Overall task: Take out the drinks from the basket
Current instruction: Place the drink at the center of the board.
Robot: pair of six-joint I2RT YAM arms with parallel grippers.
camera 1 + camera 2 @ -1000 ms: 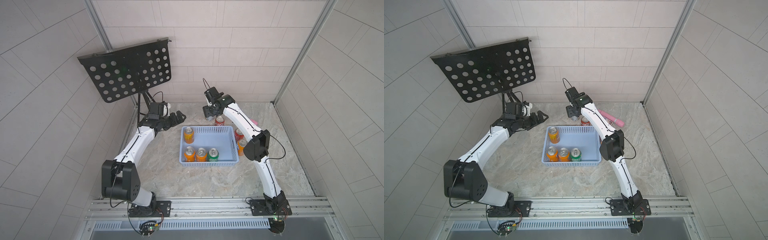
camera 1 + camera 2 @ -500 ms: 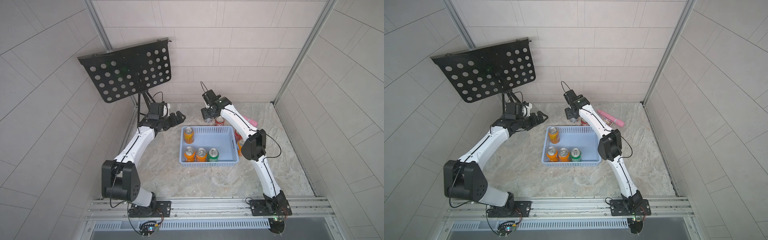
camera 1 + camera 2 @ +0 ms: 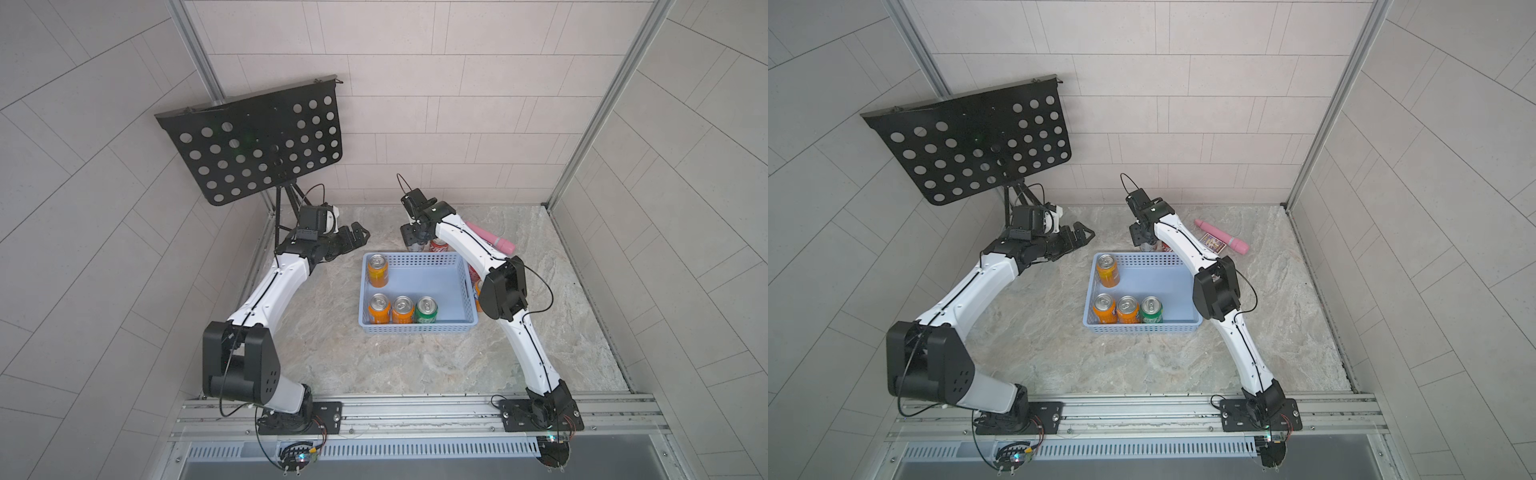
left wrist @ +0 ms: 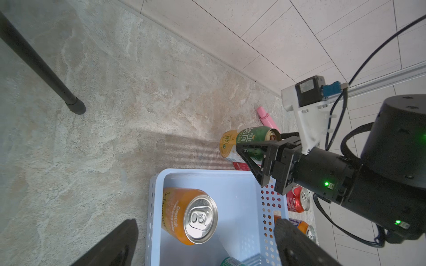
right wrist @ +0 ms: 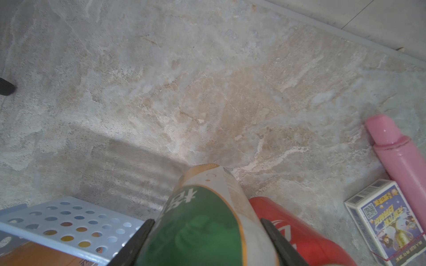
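1. The right fingers (image 5: 277,241) are clamping the green-and-white can (image 5: 196,230) between them — a red can (image 5: 299,235) is standing just beside one finger.
2. The left fingers (image 4: 297,246) are hanging apart, holding nothing — the basket (image 4: 154,207), carrying four cans (image 3: 402,309), is sitting just ahead.

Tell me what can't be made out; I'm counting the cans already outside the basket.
- Red can and orange can at the basket's side: right elbow all but hides them in both top views; left wrist view shows only parts.
- Rear red can: forearm covers part in top views; blurred, edge-cut in right wrist view.
- Dark green-and-white can: floor contact, hidden by its own body.
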